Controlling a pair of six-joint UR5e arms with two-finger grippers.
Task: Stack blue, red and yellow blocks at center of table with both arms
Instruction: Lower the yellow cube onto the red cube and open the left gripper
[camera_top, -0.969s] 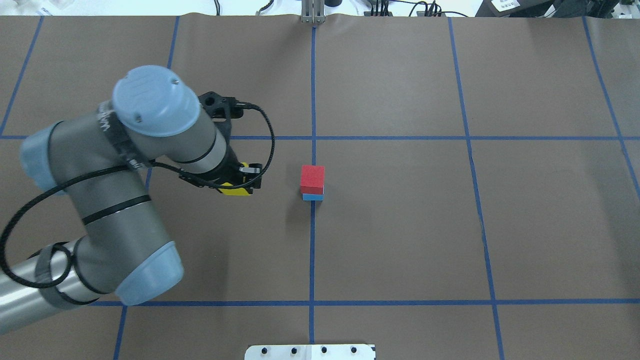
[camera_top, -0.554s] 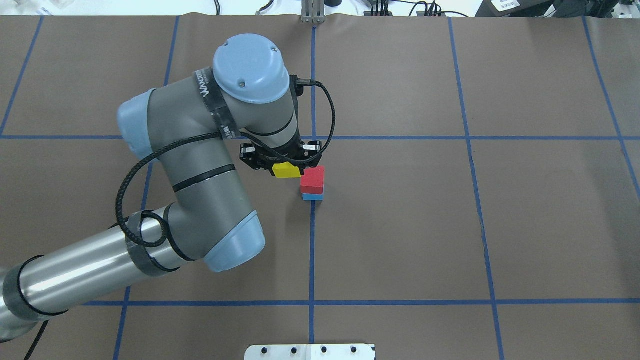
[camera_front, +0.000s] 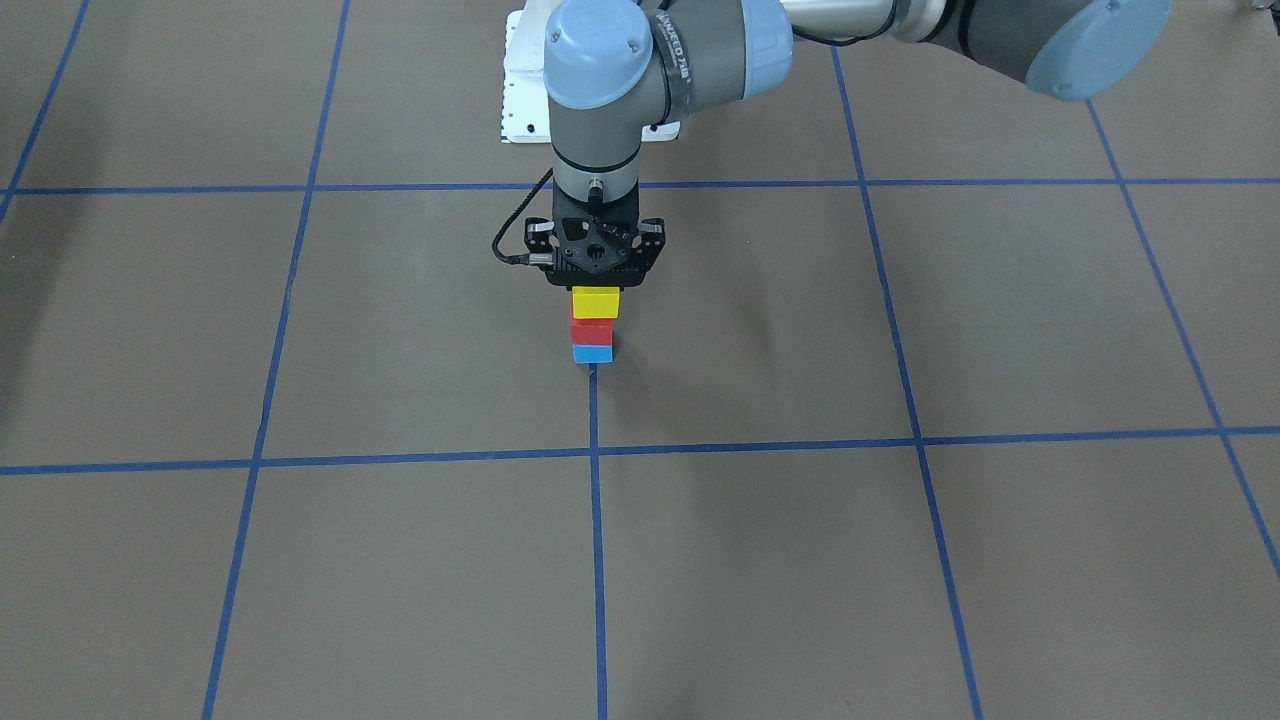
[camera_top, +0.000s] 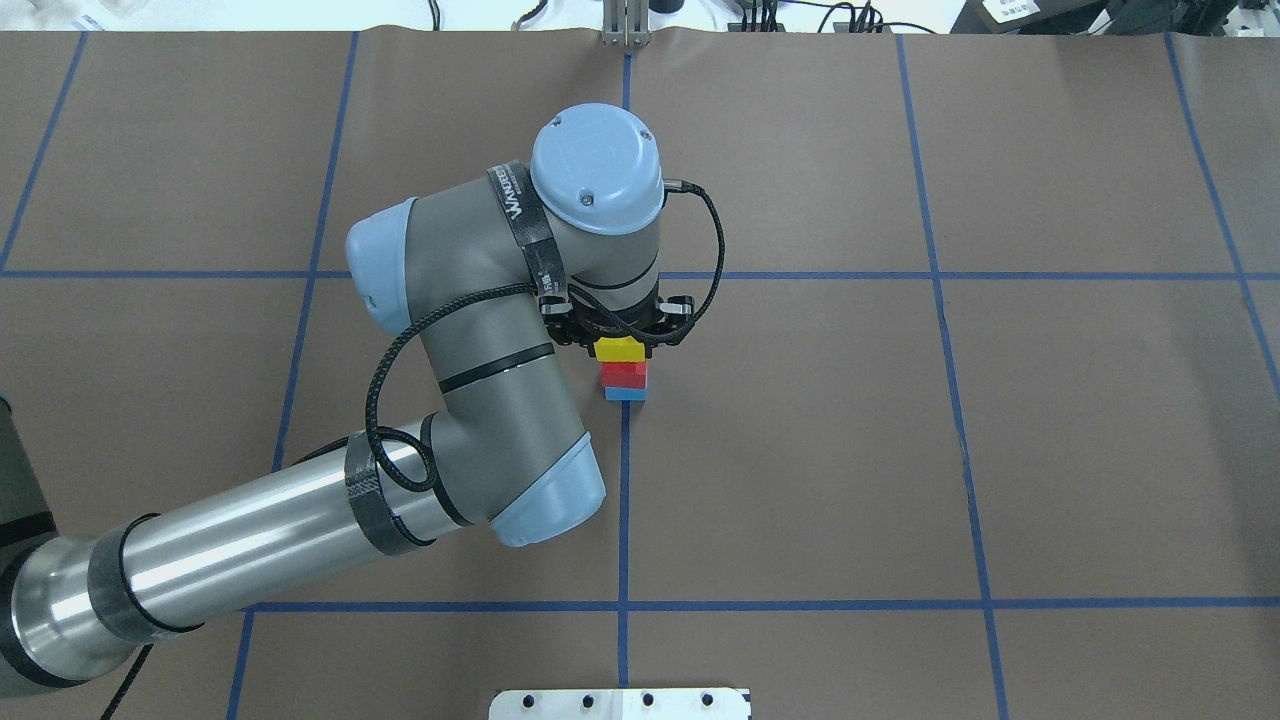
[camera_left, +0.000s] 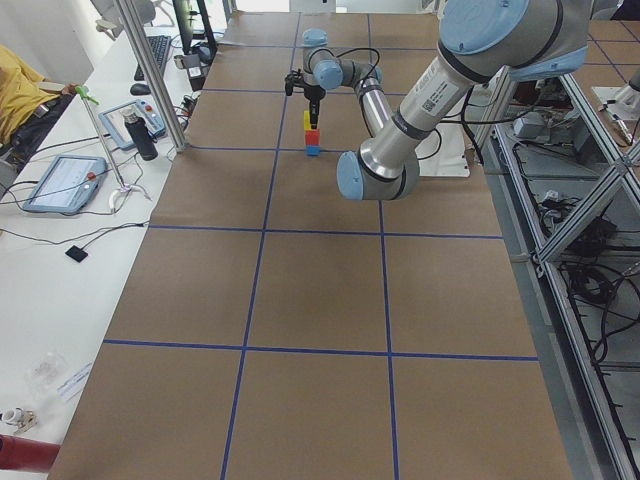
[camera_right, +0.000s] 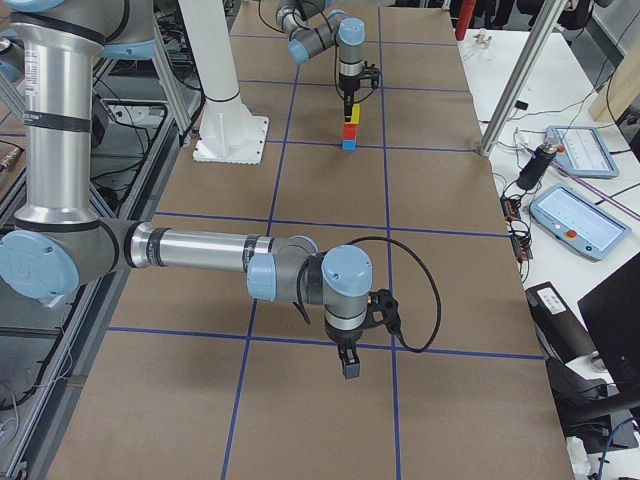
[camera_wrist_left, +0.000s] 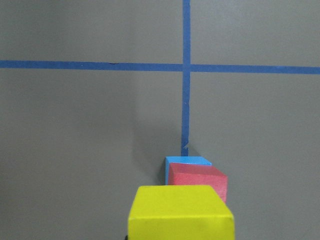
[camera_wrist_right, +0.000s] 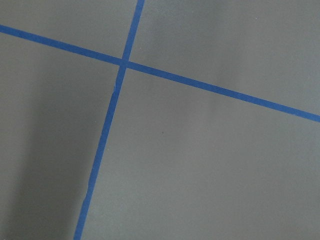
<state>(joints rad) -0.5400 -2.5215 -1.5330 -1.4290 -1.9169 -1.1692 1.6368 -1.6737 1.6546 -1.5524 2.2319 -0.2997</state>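
Yellow block (camera_top: 620, 349): held by the left gripper (camera_top: 621, 338), fingers closed on its sides, directly over the red block (camera_top: 624, 373). Whether the two touch or stand a hair apart cannot be told.
Red block: lies flat on the blue block (camera_top: 626, 394), edges roughly flush.
Blue block: on the desk (camera_top: 1000, 450) near its centre, at the middle tape line, just on the robot's side of a crossing.
Desk surface: brown paper, marked into large squares by blue tape lines (camera_top: 624, 500).
Room: a white bench (camera_left: 60, 240) runs along the operators' side, with aluminium posts (camera_left: 150, 70) rising at its edge. A white base plate (camera_top: 620, 703) sits at the robot's side.
Other things: two tablet-like controllers (camera_right: 578, 220) and loose cables lie on the bench, well apart from the stack.
In the way: the left arm (camera_top: 480, 330) reaches across the desk. From overhead its wrist covers the gripper body and the far edge of the yellow block.
Right gripper (camera_right: 350, 366): hangs pointing down over the desk's end on the robot's right, well apart from the blocks. Wide or narrow cannot be told — its wrist camera shows only paper and a tape crossing.
Count: three blocks — one yellow, one red, one blue; two arms; two controllers.
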